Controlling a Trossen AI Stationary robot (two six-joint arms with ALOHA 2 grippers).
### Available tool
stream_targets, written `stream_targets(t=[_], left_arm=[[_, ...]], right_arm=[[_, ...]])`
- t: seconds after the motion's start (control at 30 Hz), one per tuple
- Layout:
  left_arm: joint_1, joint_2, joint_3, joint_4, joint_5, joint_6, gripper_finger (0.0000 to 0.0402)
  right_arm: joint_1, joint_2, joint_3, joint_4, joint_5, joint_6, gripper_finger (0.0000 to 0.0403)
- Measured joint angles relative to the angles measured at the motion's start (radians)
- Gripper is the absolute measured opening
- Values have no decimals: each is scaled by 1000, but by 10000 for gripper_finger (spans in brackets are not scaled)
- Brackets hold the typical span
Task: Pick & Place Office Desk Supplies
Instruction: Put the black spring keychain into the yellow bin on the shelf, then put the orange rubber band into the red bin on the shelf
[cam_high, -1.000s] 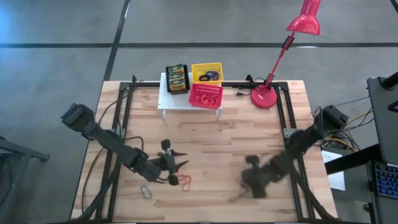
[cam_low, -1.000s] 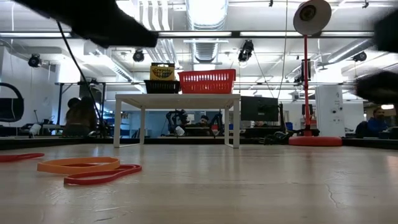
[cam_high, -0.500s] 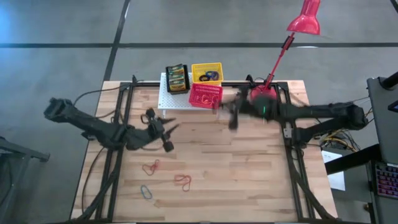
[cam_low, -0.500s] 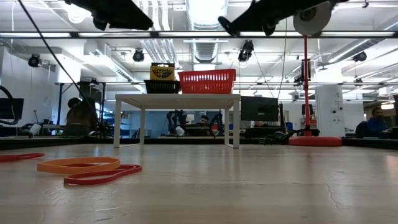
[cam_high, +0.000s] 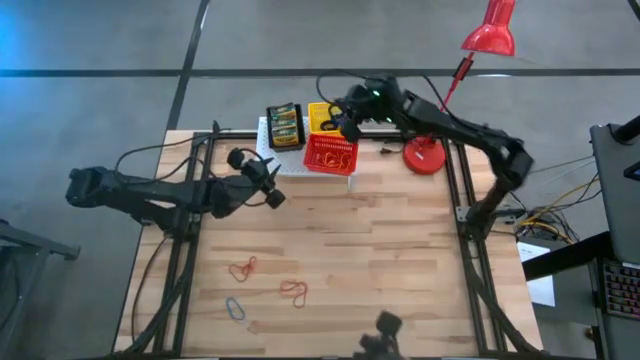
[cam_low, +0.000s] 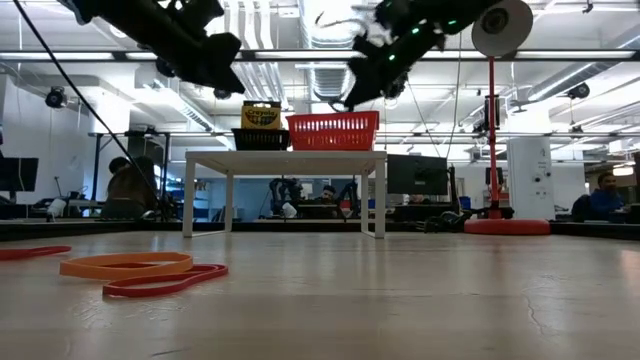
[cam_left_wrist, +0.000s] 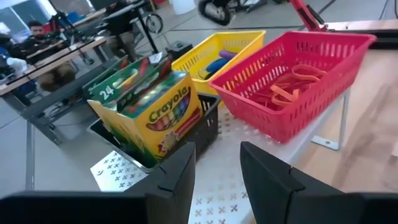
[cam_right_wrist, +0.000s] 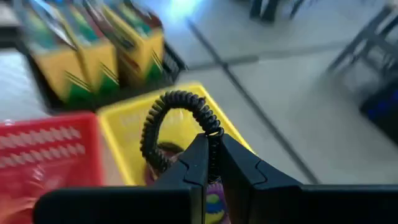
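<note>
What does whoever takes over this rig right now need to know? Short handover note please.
Right end effector: shut on a black coiled loop, held above the yellow basket on the white rack.
Left end effector: fingers apart, holding nothing, raised in front of the rack, facing the crayon boxes in the black basket.
Done: orange and red loops lie in the red basket, some coloured items in the yellow one.
Left: drop the coiled loop; four loops remain on the table: red, red with orange, blue.
</note>
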Motion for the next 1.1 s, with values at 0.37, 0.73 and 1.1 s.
stream_targets(t=[0.37,0.73,1.1], left_arm=[[-2,0,0,-138,140,-112,129],[-42,9,-17,-191,552,-188,128],[-303,165,-94,-34,640,-157,124]], right_arm=[[-53,255,291,-218,-92,-19,86],[-48,149,248,-210,-246,-12,211],[211,-202,-209,-21,-334,45,201]])
